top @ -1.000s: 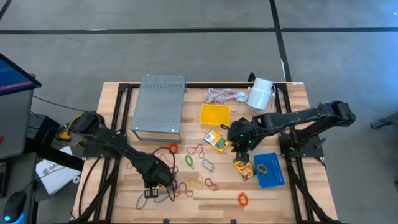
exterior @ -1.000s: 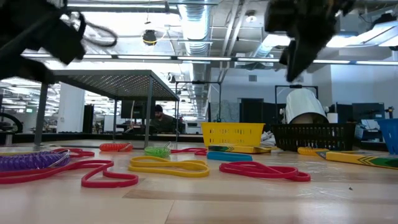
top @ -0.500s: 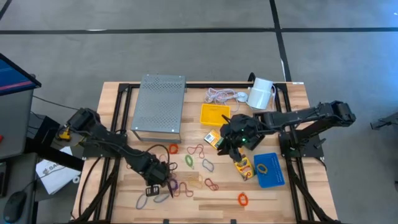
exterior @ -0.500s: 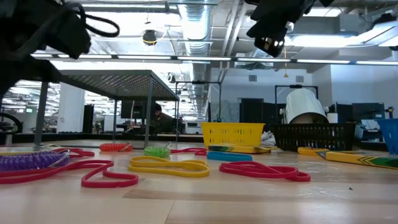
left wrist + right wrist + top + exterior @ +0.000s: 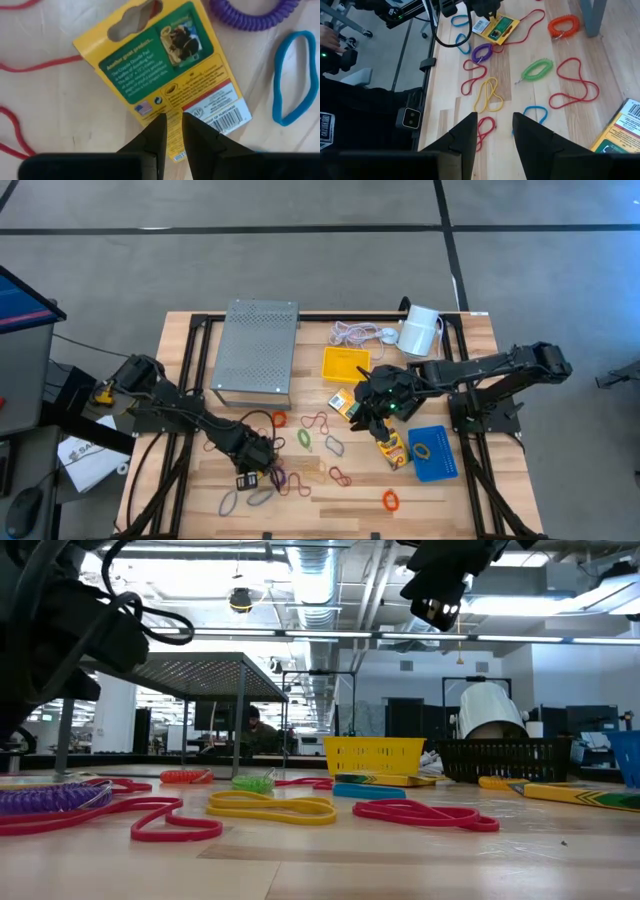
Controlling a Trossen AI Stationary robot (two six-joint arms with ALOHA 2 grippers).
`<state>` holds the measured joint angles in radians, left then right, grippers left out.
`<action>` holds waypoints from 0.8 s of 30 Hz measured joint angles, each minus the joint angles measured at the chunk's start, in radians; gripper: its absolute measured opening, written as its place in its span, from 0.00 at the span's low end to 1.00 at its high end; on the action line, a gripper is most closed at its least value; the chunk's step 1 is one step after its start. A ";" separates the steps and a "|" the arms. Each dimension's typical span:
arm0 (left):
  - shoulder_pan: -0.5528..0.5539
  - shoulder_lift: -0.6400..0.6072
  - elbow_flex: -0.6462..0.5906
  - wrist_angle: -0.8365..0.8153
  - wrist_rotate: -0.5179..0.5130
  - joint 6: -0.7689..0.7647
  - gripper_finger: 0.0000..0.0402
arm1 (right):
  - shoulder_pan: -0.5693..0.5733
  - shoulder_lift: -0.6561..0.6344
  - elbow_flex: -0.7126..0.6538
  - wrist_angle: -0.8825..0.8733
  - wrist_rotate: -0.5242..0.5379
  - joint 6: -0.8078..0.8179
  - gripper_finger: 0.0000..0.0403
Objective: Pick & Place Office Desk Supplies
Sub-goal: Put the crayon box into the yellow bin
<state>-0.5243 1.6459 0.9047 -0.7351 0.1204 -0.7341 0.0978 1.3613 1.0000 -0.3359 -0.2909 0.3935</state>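
Only slightly has the right claw [image 5: 495, 122] shifted since a second ago, staying above the crayon boxes by the yellow tray [image 5: 345, 363]; it hangs released, probably choosing a pick. Nearer the front left corner, one crayon box [image 5: 170, 75] lies flat, back side up, among rubber bands [image 5: 289, 75]. Directly over its barcode end is the left claw [image 5: 171, 120], seemingly placed to take that edge; whether it is clenched I cannot tell

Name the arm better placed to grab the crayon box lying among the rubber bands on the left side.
Left. The left gripper is directly over that crayon box; the right gripper is across the table, near the yellow tray.
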 joint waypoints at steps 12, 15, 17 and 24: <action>0.034 -0.030 0.000 0.039 0.000 -0.005 0.19 | 0.000 0.001 0.000 -0.002 0.000 -0.004 0.30; 0.060 -0.081 0.000 0.037 -0.016 -0.002 0.22 | 0.001 0.001 0.000 -0.009 0.000 -0.009 0.30; 0.072 -0.120 0.000 0.043 -0.064 0.028 0.24 | 0.001 0.001 0.000 -0.018 0.000 -0.019 0.30; 0.122 -0.125 0.001 0.056 -0.112 0.390 0.25 | 0.001 0.001 0.000 -0.023 0.001 -0.035 0.30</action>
<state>-0.4021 1.5208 0.9054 -0.6796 0.0086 -0.3446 0.0986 1.3624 1.0004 -0.3592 -0.2898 0.3588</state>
